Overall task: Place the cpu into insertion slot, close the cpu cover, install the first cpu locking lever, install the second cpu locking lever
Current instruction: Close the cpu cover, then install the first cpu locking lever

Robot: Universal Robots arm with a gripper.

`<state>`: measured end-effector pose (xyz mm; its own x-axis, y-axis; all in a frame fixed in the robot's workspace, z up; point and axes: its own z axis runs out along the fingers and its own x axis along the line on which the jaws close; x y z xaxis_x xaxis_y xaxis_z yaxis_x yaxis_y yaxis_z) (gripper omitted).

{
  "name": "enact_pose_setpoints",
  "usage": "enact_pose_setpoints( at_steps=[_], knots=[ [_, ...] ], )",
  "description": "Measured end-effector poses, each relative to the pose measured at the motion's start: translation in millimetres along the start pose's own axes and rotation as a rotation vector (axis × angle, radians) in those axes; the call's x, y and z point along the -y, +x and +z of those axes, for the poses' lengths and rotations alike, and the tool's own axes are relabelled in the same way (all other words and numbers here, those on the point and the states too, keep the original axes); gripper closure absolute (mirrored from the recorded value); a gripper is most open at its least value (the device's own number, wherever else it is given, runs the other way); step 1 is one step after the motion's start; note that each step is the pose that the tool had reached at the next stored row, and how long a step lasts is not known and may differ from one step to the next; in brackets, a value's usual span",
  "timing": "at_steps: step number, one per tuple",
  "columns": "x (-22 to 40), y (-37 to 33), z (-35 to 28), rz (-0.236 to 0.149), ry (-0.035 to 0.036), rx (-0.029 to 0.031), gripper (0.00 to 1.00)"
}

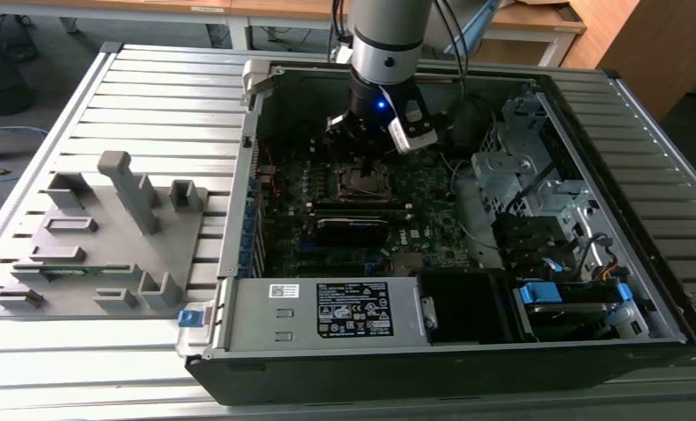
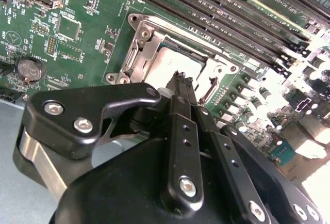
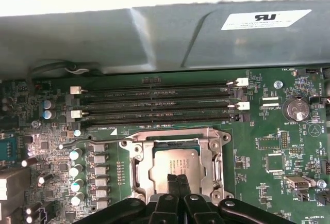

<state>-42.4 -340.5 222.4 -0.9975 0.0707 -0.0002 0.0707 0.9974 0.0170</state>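
The cpu (image 3: 174,160) (image 2: 172,61) lies flat in the insertion slot (image 1: 367,182) on the green motherboard, its dull metal top facing up. The silver cpu cover (image 3: 146,168) (image 2: 138,44) lies down around it, and the chip shows through the cover's window. My gripper (image 3: 177,178) (image 2: 181,77) (image 1: 368,151) hangs just above the near edge of the cpu. Its two black fingers are pressed together, shut on nothing I can see. A thin bent metal lever (image 2: 207,91) runs along one side of the socket.
Long black memory slots (image 3: 154,105) (image 2: 221,12) run beside the socket, and a row of capacitors (image 3: 76,170) stands on another side. The computer case walls enclose the board, with a white-labelled silver box (image 1: 348,309) in front. A grey fixture (image 1: 102,237) sits at the exterior view's left.
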Motion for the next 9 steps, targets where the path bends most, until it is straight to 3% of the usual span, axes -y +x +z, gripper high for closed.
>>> enact_pose_setpoints(
  at_steps=[9],
  knots=[
    [0.0,0.0,-2.3,0.000,0.0002,-0.0001,0.89]
  ],
)
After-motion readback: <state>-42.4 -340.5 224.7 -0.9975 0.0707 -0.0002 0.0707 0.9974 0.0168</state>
